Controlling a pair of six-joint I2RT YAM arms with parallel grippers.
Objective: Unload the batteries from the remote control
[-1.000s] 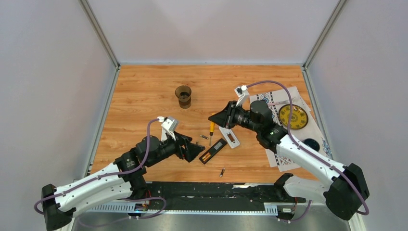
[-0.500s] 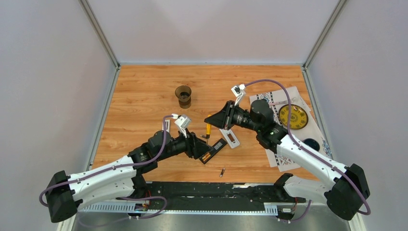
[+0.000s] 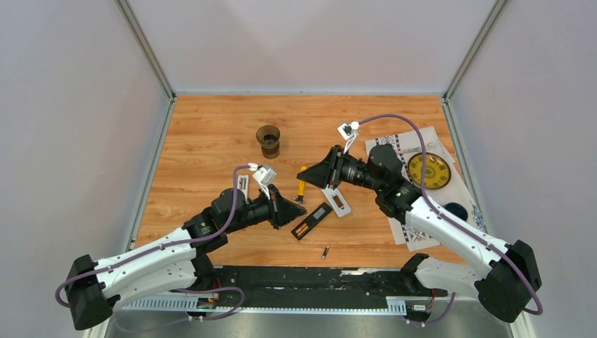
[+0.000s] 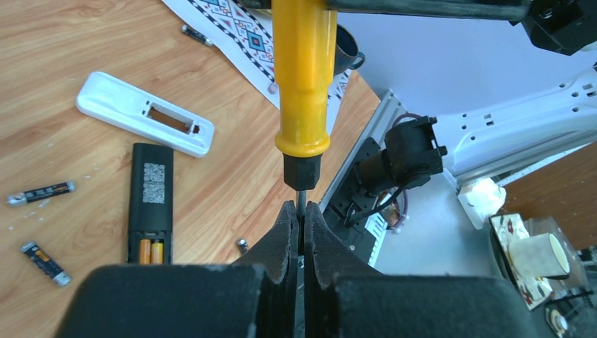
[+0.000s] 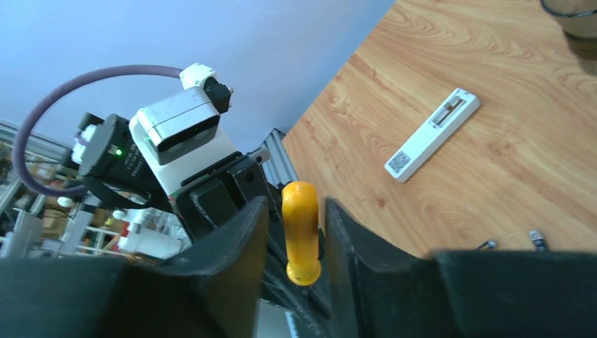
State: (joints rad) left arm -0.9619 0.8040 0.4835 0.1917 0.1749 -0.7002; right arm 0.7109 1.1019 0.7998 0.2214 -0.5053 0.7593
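The left gripper (image 4: 300,210) is pressed together on the thin metal shaft of the screwdriver (image 4: 303,77), just below the black collar of its yellow handle. The right gripper (image 5: 299,211) sits around that same handle from the other end. Its jaws stand a little apart, one on each side of the yellow grip, and a sliver of gap shows on one side, so they do not look clamped. In the top view the two grippers meet almost tip to tip over the middle of the wooden table (image 3: 211,134), with the screwdriver between them. Just beside them, toward the arms' bases, lies the black remote control (image 3: 313,219), back up with its battery bay uncovered. Two orange batteries (image 4: 150,251) sit side by side at one end of that bay. The white remote (image 3: 336,201) lies near it but apart, its own bay open. Two loose dark batteries (image 4: 41,192) lie on the wood near the black remote control, and another loose battery (image 3: 326,251) lies closer to the table's near edge. A dark cup (image 3: 268,141) stands farther back, and a patterned mat (image 3: 461,189) bearing a yellow disc (image 3: 429,171) lies at the right.
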